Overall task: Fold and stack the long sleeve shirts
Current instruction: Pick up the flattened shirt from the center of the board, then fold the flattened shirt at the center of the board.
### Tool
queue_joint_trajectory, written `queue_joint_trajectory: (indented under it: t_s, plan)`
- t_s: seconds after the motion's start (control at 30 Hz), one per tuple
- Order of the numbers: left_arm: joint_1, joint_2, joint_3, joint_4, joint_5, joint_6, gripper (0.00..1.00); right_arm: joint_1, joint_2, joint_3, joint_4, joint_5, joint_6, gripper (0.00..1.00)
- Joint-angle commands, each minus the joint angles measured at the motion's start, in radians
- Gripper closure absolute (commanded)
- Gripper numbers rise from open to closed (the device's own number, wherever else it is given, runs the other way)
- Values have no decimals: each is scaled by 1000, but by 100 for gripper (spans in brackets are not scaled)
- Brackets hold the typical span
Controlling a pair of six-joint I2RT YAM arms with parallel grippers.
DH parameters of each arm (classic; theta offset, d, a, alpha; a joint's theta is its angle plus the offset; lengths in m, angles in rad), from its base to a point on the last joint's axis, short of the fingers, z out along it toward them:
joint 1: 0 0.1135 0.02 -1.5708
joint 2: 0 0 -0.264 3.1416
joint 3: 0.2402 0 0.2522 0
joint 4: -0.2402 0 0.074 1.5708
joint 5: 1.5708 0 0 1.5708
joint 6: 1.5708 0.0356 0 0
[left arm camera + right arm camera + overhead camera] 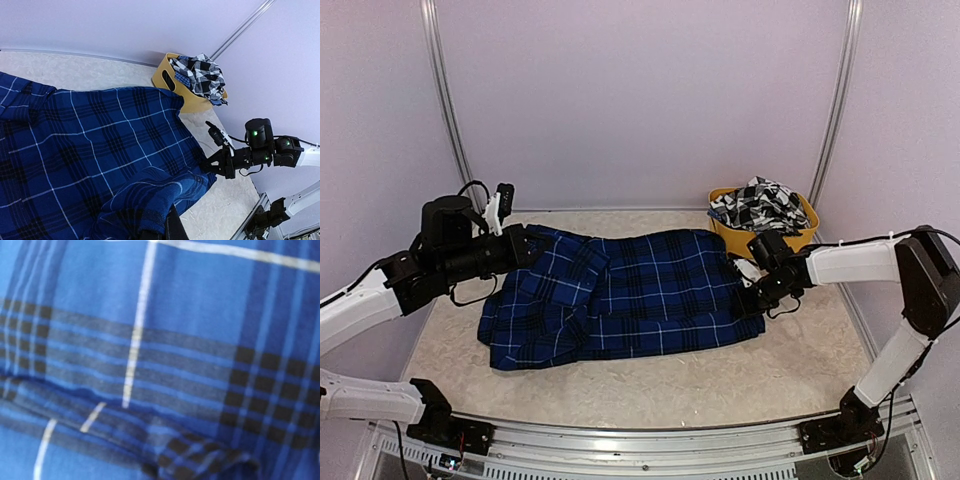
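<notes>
The royal blue plaid shirt [630, 295] lies spread across the middle of the table, with a sleeve folded over its left part. My left gripper [525, 246] is at the shirt's far left corner. In the left wrist view it [161, 229] is shut on a bunched fold of the blue shirt [90, 150], and one dark finger [176, 231] shows under the cloth. My right gripper [756, 296] is shut on the shirt's right edge, also seen in the left wrist view [210, 167]. Blue cloth [160, 340] fills the right wrist view and hides its fingers. The black-and-white checked shirt [760, 203] lies crumpled in the tub.
The yellow tub [800, 238] stands at the back right, just behind my right gripper, and also shows in the left wrist view [165, 80]. Pale walls and metal posts close in the back and sides. Bare tabletop [650, 385] lies in front of the shirt.
</notes>
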Motion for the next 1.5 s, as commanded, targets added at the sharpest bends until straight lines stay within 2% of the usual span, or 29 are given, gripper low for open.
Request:
queue_joint_trajectory:
  t_s: [0.0,0.2,0.43,0.8,1.13,1.47]
  plan:
    - [15,-15,19,-20,-60,29,100,-13,-66,4,-15,7,-8,100]
    - [104,-19,110,-143,-116,85,100,-14,-146,21,-68,37,-11,100]
    - [220,60,195,-147,-39,141,100,-13,-153,37,-84,54,-18,100]
    - [245,274,348,-109,44,187,100,-13,-117,89,-66,98,-40,100]
    - [269,470,435,-64,101,231,100,-15,-12,185,-88,161,-95,100]
    - [272,694,537,-46,125,260,100,-15,89,256,-106,311,-153,100]
